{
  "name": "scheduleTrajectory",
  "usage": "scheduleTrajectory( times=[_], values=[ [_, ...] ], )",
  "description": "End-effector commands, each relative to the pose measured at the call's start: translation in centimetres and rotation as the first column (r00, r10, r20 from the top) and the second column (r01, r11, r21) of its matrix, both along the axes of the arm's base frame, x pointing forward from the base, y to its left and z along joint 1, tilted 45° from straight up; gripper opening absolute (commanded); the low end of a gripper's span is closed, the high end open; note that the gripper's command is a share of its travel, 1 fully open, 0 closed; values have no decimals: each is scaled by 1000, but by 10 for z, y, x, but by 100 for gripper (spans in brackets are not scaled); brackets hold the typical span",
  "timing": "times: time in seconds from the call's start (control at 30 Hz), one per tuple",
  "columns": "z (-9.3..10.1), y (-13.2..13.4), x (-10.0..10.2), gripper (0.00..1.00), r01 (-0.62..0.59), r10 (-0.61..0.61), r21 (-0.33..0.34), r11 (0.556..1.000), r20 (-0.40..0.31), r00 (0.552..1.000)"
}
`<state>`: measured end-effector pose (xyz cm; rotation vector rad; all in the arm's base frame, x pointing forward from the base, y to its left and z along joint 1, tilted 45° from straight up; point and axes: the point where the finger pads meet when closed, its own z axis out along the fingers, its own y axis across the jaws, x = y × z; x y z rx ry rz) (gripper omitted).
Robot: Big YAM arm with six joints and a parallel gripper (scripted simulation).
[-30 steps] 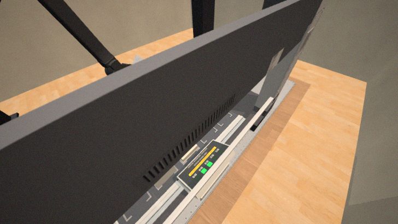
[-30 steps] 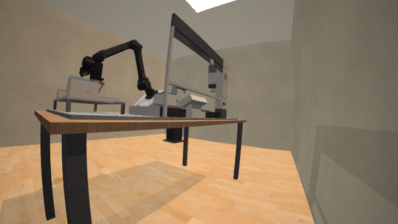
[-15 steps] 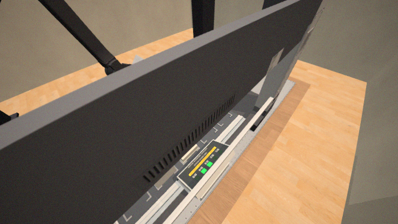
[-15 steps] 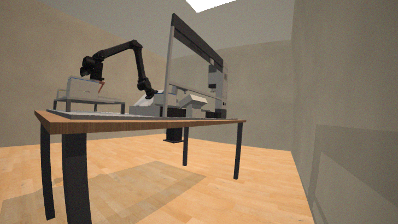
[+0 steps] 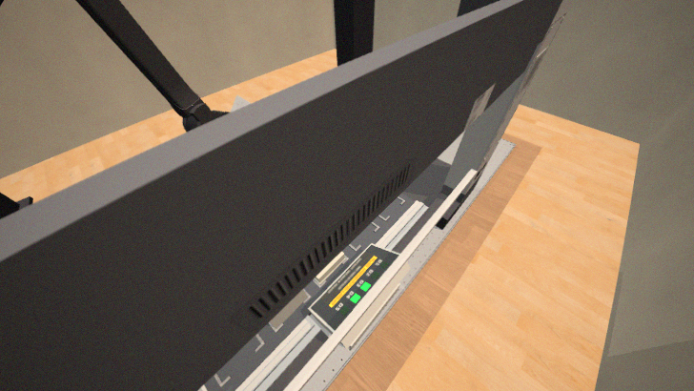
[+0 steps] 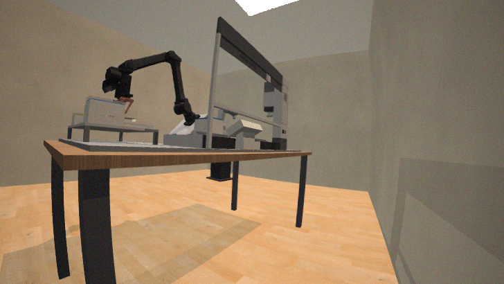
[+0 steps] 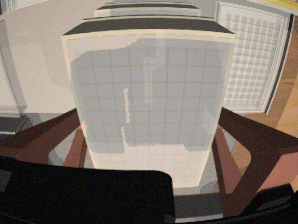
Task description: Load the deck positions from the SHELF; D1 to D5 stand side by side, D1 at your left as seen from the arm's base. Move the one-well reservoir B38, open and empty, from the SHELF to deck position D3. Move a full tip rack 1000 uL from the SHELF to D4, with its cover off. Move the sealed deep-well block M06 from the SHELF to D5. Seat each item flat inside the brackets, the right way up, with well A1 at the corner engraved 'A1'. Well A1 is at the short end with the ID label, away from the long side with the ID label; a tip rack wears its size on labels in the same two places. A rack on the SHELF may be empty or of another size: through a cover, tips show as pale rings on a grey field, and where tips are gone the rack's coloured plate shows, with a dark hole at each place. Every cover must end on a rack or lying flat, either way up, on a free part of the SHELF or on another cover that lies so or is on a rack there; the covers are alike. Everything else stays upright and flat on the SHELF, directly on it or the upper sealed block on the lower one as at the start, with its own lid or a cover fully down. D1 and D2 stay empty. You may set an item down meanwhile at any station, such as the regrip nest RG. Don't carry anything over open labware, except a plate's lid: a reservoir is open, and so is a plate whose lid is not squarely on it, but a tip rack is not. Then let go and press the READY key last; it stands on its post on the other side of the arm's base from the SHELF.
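the gripper (image 7: 149, 152) is closed on a pale box-shaped block (image 7: 149, 90) just above the shelf (image 6: 105, 127); its reddish fingers press on the two sides. it looks like the sealed deep-well block or a covered rack, but i cannot tell which, because no id label is readable. the block is only lifted a little, so i judge the task is at an early step. the deck (image 5: 339, 252) is mostly hidden behind a dark panel (image 5: 233, 214). a small screen (image 5: 354, 286) shows green squares and tiny writing that i cannot read.
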<state>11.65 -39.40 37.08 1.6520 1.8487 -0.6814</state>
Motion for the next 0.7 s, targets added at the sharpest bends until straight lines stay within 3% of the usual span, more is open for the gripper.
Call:
scheduleTrajectory(
  times=[0.0, 0.67],
  values=[
    [53, 10, 3, 0, 0, 4, -91, 996, 41, 999],
    [74, 33, -1, 0, 0, 5, -91, 996, 44, 999]
  ],
)
